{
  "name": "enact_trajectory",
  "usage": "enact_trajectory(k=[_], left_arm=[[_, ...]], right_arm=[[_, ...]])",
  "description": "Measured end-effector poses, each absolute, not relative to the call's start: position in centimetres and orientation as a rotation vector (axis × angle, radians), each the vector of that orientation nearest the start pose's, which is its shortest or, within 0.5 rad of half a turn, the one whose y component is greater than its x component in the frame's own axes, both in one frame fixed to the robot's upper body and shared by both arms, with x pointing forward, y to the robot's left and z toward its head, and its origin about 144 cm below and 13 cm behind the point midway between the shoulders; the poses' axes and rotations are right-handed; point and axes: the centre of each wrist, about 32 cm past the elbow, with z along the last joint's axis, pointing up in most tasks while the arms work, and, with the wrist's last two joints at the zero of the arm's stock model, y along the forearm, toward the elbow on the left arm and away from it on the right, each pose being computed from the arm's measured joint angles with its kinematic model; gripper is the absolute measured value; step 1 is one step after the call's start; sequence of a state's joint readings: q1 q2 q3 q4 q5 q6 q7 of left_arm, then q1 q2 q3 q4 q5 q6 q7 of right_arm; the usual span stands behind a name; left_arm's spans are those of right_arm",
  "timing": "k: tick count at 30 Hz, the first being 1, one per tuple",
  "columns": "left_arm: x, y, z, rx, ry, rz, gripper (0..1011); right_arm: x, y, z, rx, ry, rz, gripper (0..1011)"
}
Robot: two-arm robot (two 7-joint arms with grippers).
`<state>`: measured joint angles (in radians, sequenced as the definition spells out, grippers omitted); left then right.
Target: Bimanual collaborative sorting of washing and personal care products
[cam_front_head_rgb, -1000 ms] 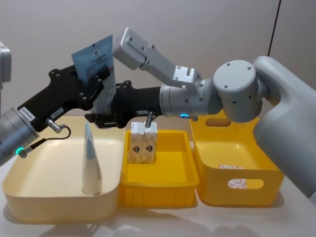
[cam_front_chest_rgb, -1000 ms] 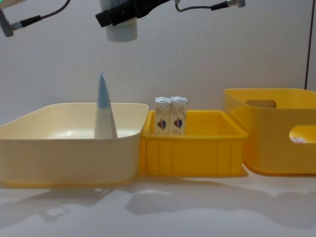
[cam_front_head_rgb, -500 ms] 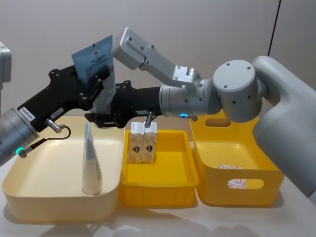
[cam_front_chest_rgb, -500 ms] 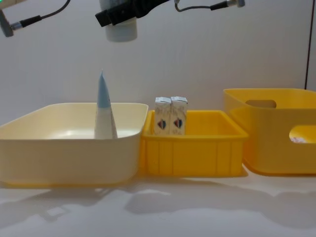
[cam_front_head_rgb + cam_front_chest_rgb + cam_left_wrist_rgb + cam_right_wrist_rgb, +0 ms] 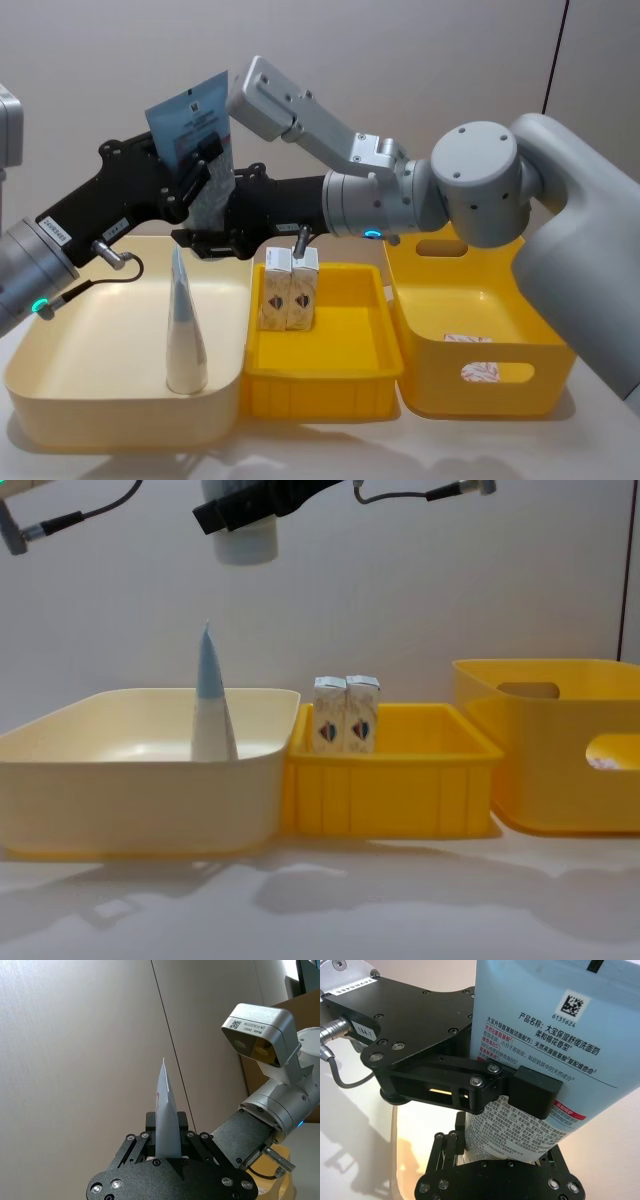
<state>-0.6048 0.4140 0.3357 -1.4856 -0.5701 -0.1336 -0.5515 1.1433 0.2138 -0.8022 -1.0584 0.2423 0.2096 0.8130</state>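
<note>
A light-blue squeeze tube hangs upright in the air above the cream tub. My left gripper is shut across its printed middle. Lower down, my right gripper is clamped around the same tube near its whitish base. In the left wrist view the tube stands edge-on between the fingers. A second light-blue tube stands on its base inside the cream tub. Two cream-white cartons stand side by side in the shallow yellow tray.
A deep yellow bin with handle cut-outs stands at the right, with another speckled carton lying on its floor. The three containers sit edge to edge in a row. A bare strip of table runs in front of them.
</note>
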Motion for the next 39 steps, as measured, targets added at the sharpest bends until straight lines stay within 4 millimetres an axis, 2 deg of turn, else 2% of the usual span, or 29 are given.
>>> enact_trajectory(k=[2,6,7,9,12,13,18,19,22,25,29,39], left_arm=[[57.9,26.0,133.7,-0.317,-0.406,0.713,246],[57.9,26.0,133.7,-0.318,-0.406,0.713,357],[57.9,26.0,133.7,-0.318,-0.406,0.713,357],[57.9,26.0,133.7,-0.318,-0.406,0.713,463],[57.9,26.0,133.7,-0.318,-0.406,0.713,522],[57.9,26.0,133.7,-0.318,-0.406,0.713,581],[57.9,26.0,133.7,-0.318,-0.406,0.713,741],[57.9,26.0,133.7,-0.318,-0.406,0.713,741],[57.9,26.0,133.7,-0.318,-0.406,0.713,872],[57.9,26.0,133.7,-0.317,-0.406,0.713,956],[57.9,26.0,133.7,-0.317,-0.406,0.713,1003],[57.9,26.0,133.7,-0.317,-0.406,0.713,1003]], right_arm=[[65.7,-12.6,141.7,-0.409,-0.431,-0.344,612],[65.7,-12.6,141.7,-0.41,-0.431,-0.343,612],[65.7,-12.6,141.7,-0.41,-0.431,-0.343,612],[65.7,-12.6,141.7,-0.41,-0.431,-0.343,612],[65.7,-12.6,141.7,-0.41,-0.431,-0.343,613],[65.7,-12.6,141.7,-0.41,-0.431,-0.343,612],[65.7,-12.6,141.7,-0.41,-0.432,-0.344,612],[65.7,-12.6,141.7,-0.41,-0.433,-0.345,612],[65.6,-12.8,141.8,-0.41,-0.436,-0.353,612],[65.5,-13.3,141.9,-0.409,-0.439,-0.372,612],[65.4,-14.4,142.0,-0.41,-0.438,-0.408,612],[65.0,-18.1,142.5,-0.426,-0.427,-0.54,612]])
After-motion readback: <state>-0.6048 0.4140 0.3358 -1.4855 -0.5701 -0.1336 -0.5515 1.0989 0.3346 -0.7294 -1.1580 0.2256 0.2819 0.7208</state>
